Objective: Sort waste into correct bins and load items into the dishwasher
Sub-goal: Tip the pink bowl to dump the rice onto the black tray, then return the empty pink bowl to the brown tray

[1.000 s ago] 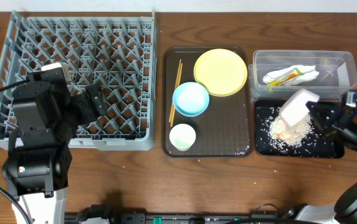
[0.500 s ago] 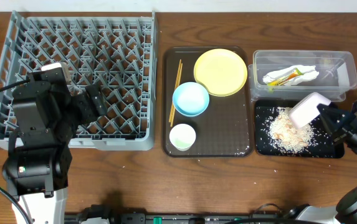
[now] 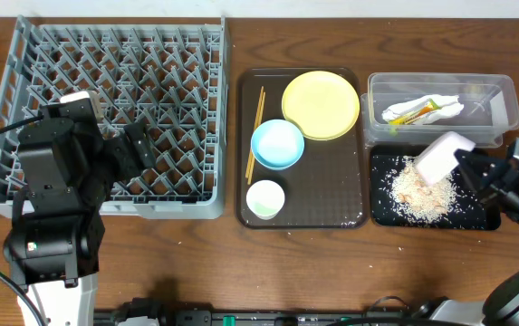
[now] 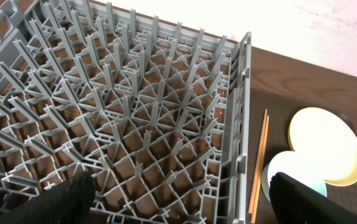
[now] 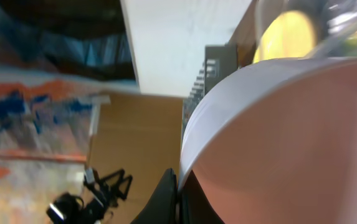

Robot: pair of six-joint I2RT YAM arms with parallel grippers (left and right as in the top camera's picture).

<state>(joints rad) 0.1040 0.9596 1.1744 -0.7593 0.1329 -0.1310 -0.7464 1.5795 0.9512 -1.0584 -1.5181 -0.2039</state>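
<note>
Your right claw [image 3: 464,161] is clamped on the white bowl [image 3: 440,156], tipped over the black tray [image 3: 484,218] at 3 o'clock — likely to shed rice [image 3: 419,192] there. Your left claw [image 3: 130,152] gapes empty over the dish rack [image 3: 114,63] at 9 o'clock. On the brown tray [image 3: 322,195]: 1 yellow plate [image 3: 321,104], 1 blue bowl [image 3: 277,143], 1 cup [image 3: 265,198], 2 chopsticks [image 3: 257,127].

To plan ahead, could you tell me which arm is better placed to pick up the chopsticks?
Likely left: open left fingers hover nearer the chopsticks; right fingers hold the white bowl.
</note>
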